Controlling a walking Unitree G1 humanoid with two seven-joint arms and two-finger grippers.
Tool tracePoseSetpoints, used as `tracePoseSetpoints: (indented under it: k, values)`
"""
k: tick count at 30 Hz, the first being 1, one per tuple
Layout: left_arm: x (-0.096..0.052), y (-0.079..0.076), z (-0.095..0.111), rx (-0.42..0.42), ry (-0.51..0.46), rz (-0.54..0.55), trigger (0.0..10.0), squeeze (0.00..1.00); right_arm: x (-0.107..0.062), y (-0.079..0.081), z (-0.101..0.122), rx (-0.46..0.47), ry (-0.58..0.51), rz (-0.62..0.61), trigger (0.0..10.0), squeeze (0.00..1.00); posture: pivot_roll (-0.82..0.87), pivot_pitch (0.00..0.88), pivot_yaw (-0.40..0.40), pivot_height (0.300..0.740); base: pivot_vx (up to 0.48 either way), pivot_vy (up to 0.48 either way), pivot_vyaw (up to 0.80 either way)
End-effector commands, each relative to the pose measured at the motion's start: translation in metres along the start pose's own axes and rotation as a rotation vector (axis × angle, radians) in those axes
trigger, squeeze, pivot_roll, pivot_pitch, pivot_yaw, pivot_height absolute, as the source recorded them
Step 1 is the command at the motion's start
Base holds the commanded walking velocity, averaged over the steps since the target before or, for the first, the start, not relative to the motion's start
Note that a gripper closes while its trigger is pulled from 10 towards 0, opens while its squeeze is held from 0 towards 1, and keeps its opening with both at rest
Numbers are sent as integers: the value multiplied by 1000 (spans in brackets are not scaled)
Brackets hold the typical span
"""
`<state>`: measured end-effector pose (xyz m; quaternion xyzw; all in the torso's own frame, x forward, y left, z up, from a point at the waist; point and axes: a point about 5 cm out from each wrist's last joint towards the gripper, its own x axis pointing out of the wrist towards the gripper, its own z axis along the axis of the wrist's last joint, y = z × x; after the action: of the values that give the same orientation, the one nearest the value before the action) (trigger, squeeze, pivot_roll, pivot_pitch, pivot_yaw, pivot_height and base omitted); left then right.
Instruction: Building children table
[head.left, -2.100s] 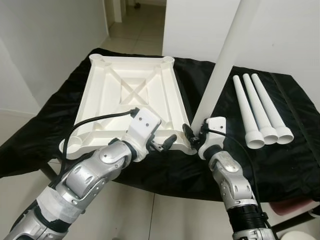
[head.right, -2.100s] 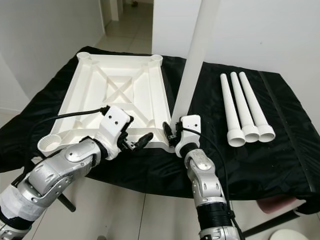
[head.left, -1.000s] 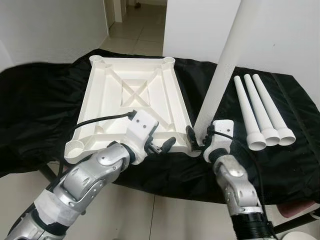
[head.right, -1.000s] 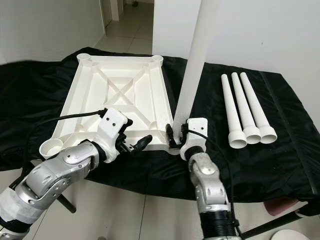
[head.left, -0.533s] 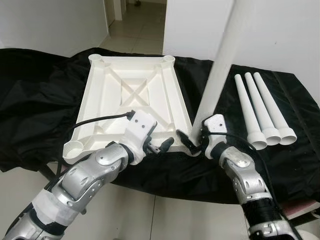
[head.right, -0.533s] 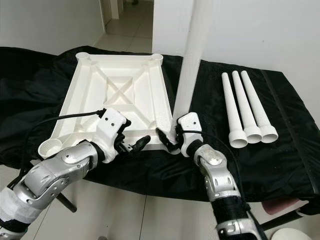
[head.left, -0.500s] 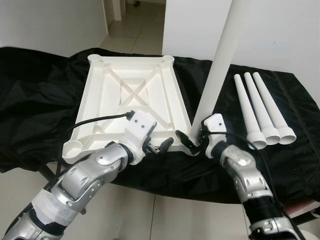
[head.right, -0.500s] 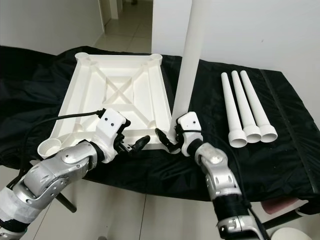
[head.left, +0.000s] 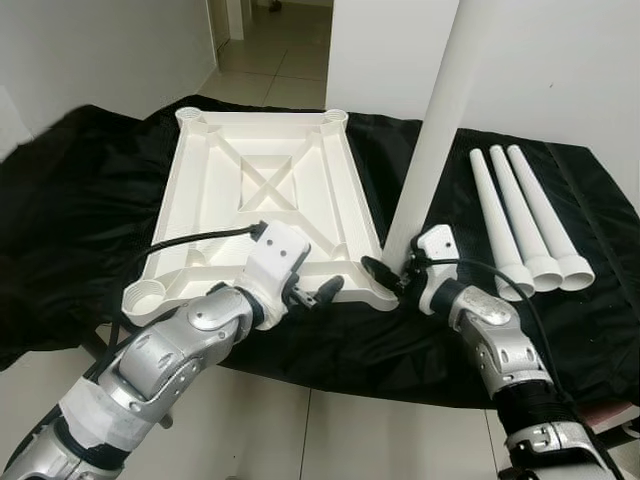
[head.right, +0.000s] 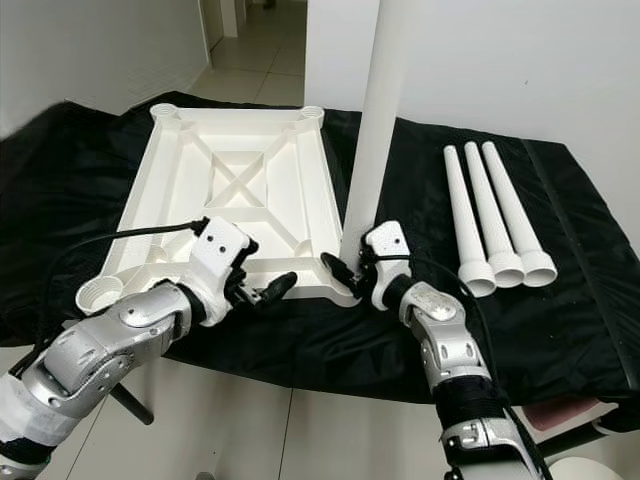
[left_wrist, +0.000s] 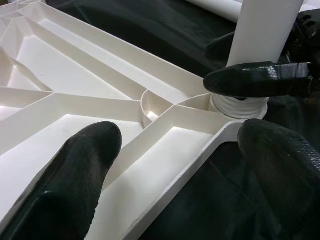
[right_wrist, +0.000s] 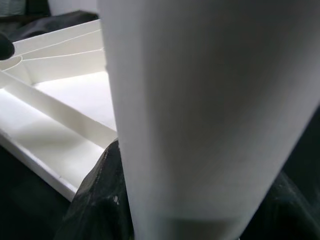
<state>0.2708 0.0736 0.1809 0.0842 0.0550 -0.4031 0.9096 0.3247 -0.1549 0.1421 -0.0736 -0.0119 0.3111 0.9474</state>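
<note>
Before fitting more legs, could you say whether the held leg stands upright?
Upright: the leg rises from the tabletop's near corner socket, right claw at its base.

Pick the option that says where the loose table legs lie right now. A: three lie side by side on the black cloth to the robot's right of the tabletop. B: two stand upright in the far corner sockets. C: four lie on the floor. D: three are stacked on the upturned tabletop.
A: three loose legs lie side by side on the black cloth, to the robot's right of the upturned tabletop, while a fourth leg stands in its near right corner socket, with the right gripper at its base.
</note>
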Motion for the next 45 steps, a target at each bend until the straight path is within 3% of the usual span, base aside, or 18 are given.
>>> tracePoseSetpoints:
  k: [1, 3, 6, 9, 14, 19, 20, 21, 22, 32, 33, 39, 40, 45]
  values:
    - [-3, -10, 0, 15, 0, -211, 10000, 0, -5, 0, -15, 60, 69, -103, 0, 0, 45, 21, -46, 740, 0, 0, 0]
    - [-3, -10, 0, 15, 0, -211, 10000, 0, -5, 0, -15, 60, 69, -103, 0, 0, 45, 21, -46, 740, 0, 0, 0]
    - [-4, -7, 0, 22, 1, -201, 10000, 0, -5, 7, -14, 137, 50, -268, 0, 0, 44, 21, -43, 740, 0, 0, 0]
    - [-4, -6, 0, 25, 1, -198, 10000, 0, -5, 10, -13, 153, 39, -309, 0, 0, 44, 21, -43, 740, 0, 0, 0]
    - [-6, -2, -4, 44, 9, -184, 10000, 0, -4, 26, -10, 245, 17, -559, 0, 0, 42, 32, -37, 740, 0, 0, 0]
    - [-6, 1, -4, 46, 13, -176, 10000, 0, -2, 33, -6, 272, 0, -604, 0, 0, 39, 41, -32, 740, 0, 0, 0]
    - [-7, 2, -5, 45, 14, -170, 10000, 0, -4, 33, -4, 295, 2, -687, 1373, 0, 39, 41, -32, 740, 0, 0, 0]
    - [-7, 2, -5, 45, 14, -170, 10000, 0, -4, 33, -4, 295, 2, -687, 1373, 0, 39, 41, -32, 740, 0, 0, 0]
    - [-7, 3, -6, 43, 14, -168, 10000, 0, -5, 32, -3, 296, 8, -719, 10000, 0, 35, 49, -30, 740, 0, 0, 0]
    - [-8, 10, -6, 49, 10, -144, 10000, 0, -15, 34, 9, 256, -29, -729, 10000, 0, 19, 69, -26, 740, 0, 0, 0]
    - [-8, 11, -6, 50, 9, -142, 10000, 0, -17, 33, 10, 241, -36, -728, 10000, 1000, 17, 70, -25, 740, 0, 0, 0]
    - [-8, 12, -5, 46, 1, -132, 10000, 0, -25, 33, 12, 183, -60, -690, 10000, 1000, 15, 73, -25, 740, 0, 0, 0]
    - [-8, 12, -5, 48, 2, -130, 10000, 0, -28, 35, 12, 166, -66, -677, 10000, 0, 15, 73, -25, 740, 0, 0, 0]
    - [-10, 17, -7, 54, 7, -108, 10000, 0, -39, 41, 7, 145, -61, -671, 10000, 0, 18, 77, -25, 740, 0, 0, 0]
